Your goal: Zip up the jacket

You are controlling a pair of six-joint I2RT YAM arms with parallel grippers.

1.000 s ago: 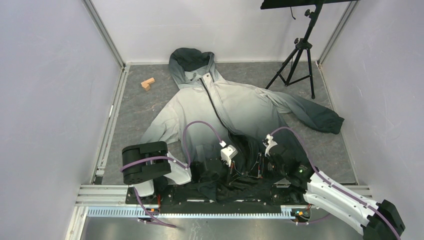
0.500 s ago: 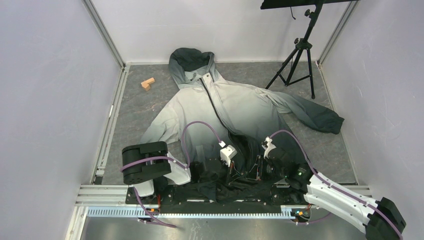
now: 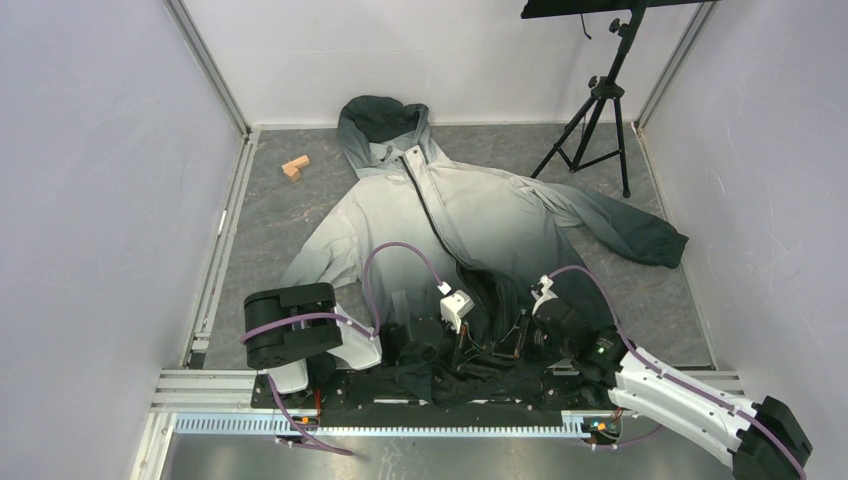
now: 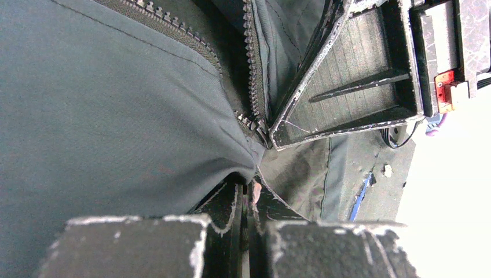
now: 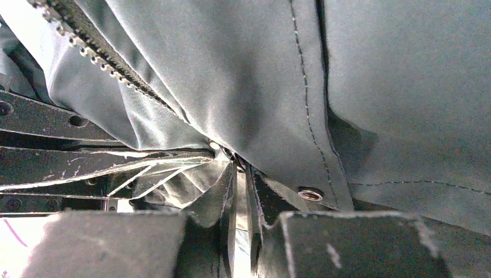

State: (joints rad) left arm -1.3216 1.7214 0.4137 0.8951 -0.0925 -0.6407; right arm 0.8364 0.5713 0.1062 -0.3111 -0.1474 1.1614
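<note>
Currently the jacket (image 3: 440,210) lies flat on the table (image 3: 260,230), hood farthest, hem by the bases. Left gripper (image 4: 248,194) and right gripper (image 5: 238,179) each pinch hem fabric near the zipper (image 4: 255,69), jaws almost closed.

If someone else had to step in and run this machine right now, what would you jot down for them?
Left gripper: shut on jacket fabric just below the zipper slider.
Right gripper: shut on jacket fabric right beside the slider.
Jacket lies flat, hood far, hem at the arms.
Done: bottom held, slider low.
Left: teeth above the slider stand apart, so the slider likely needs pulling toward the hood.
</note>
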